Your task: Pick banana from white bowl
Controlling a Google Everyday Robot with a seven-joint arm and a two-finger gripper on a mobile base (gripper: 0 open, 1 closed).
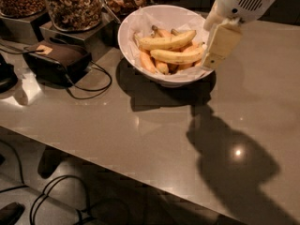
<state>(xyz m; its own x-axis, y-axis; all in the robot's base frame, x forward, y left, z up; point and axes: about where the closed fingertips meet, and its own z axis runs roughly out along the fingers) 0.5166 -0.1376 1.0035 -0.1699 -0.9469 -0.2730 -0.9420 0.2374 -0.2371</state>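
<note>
The white bowl (131, 32), lined with crinkled white paper, stands at the back middle of the grey counter. Two large curved yellow bananas lie across the top of its pile, one higher (167, 41) and one lower (179, 56). Smaller orange-tinted bananas (147, 62) lie under and beside them. My gripper (216, 50) hangs from the white arm at the upper right. It is over the bowl's right rim, just right of the lower large banana's tip. It holds nothing that I can see.
Glass jars of nuts (74, 4) stand on metal stands at the back left. A dark box (57, 59) with a looping cable (96, 81) sits left of the bowl. The counter's front edge (117, 170) runs diagonally, with cables on the floor (51, 205) below.
</note>
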